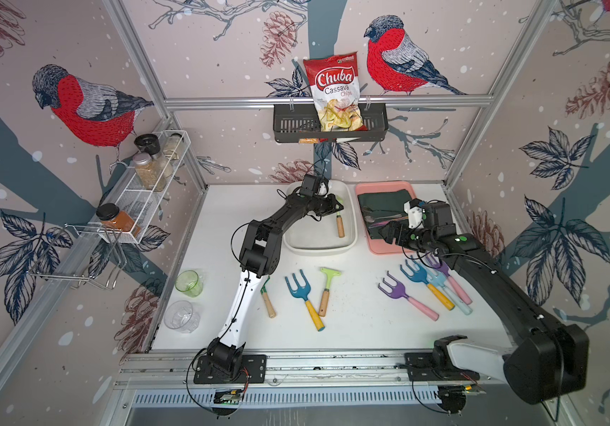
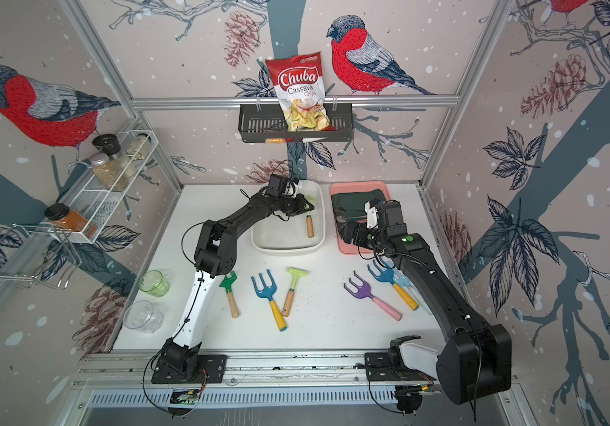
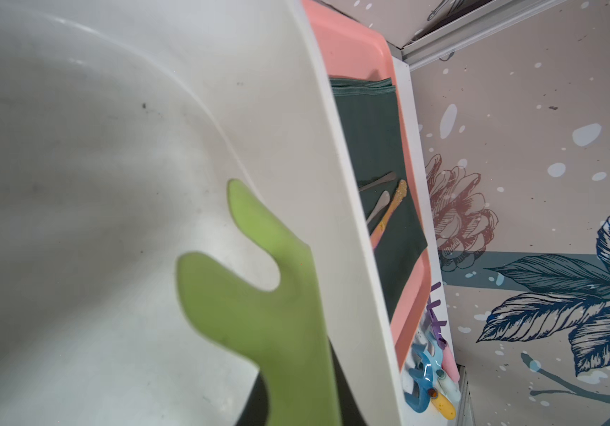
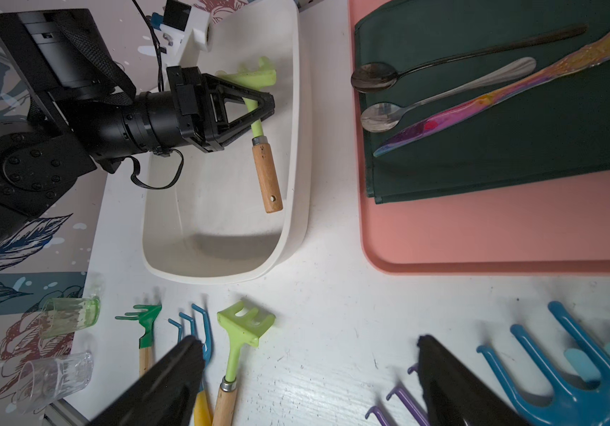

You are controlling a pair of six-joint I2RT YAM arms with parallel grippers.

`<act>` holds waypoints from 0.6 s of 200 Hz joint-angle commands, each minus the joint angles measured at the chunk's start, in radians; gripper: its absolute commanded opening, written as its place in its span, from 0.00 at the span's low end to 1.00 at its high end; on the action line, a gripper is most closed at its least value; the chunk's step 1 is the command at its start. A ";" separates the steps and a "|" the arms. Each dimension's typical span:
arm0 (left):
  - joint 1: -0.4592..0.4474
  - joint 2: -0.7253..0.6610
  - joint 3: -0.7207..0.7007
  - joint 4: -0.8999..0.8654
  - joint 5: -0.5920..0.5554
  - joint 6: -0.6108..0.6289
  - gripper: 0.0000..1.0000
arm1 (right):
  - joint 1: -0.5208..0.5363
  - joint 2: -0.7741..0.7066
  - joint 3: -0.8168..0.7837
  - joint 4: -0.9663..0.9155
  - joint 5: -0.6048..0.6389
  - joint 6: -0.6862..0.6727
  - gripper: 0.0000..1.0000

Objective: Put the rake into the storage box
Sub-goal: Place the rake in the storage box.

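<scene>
A light-green rake (image 1: pixel 339 228) (image 2: pixel 309 227) (image 4: pixel 266 173) with a wooden handle hangs tilted inside the storage box (image 1: pixel 318 250) (image 2: pixel 285 250) (image 4: pixel 222 274), a shallow white tub at the back of the table. My left gripper (image 1: pixel 336 209) (image 2: pixel 305 210) (image 4: pixel 264 107) is shut on its green shaft, just above the metal collar. In the left wrist view the rake's prongs (image 3: pixel 259 306) fill the foreground against the tub's wall (image 3: pixel 333 184). My right gripper (image 1: pixel 384 232) (image 2: pixel 347 230) (image 4: pixel 309 346) is open and empty above the table, beside the pink tray's near corner.
A pink tray (image 1: pixel 381 247) (image 4: pixel 443 239) with dark green cloth and cutlery sits right of the tub. Loose on the table lie another light-green rake (image 1: pixel 327 286), a dark green rake (image 1: pixel 267 298), and blue (image 1: pixel 305 298) and purple (image 1: pixel 403 295) forks. Two cups (image 1: pixel 189 283) stand front left.
</scene>
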 commanded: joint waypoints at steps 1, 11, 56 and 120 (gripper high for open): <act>0.004 0.014 0.011 -0.001 0.014 0.020 0.04 | -0.007 0.015 -0.001 0.021 -0.035 -0.028 0.93; 0.006 0.024 0.014 -0.001 0.022 0.024 0.04 | -0.010 0.015 0.002 0.019 -0.036 -0.035 0.93; 0.009 0.050 0.019 0.006 0.026 0.018 0.06 | -0.020 0.015 -0.005 0.024 -0.037 -0.043 0.93; 0.010 0.100 0.079 -0.035 0.026 0.020 0.18 | -0.025 0.015 -0.022 0.046 -0.047 -0.027 0.93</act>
